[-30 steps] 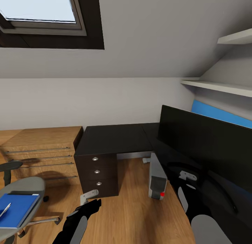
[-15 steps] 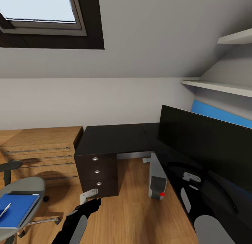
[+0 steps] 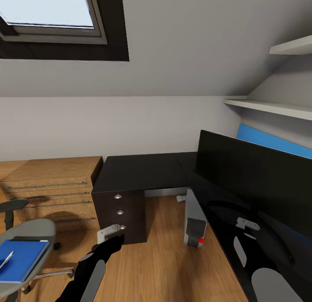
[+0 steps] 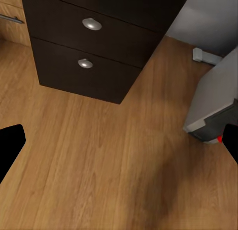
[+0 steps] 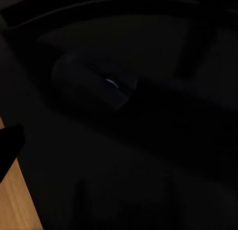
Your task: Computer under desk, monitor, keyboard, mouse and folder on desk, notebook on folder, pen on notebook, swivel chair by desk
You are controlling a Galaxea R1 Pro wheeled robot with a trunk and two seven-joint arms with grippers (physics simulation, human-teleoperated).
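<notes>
Wood floor below left gripper [image 3: 109, 233], jaws spread, empty; right gripper [image 3: 248, 224] over desk [image 3: 138, 172], unclear

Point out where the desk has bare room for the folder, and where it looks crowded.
The desk is bare on its far wing, above the drawers and left of the monitor. The near side is crowded: the monitor and right gripper occupy it.

Head view high, facing forward-down over desk [image 3: 143, 172] and computer [image 3: 194, 219]; left wrist view close above floor, sharing drawers [image 4: 94, 46] and computer; right wrist view nearly against desk's black top.
</notes>
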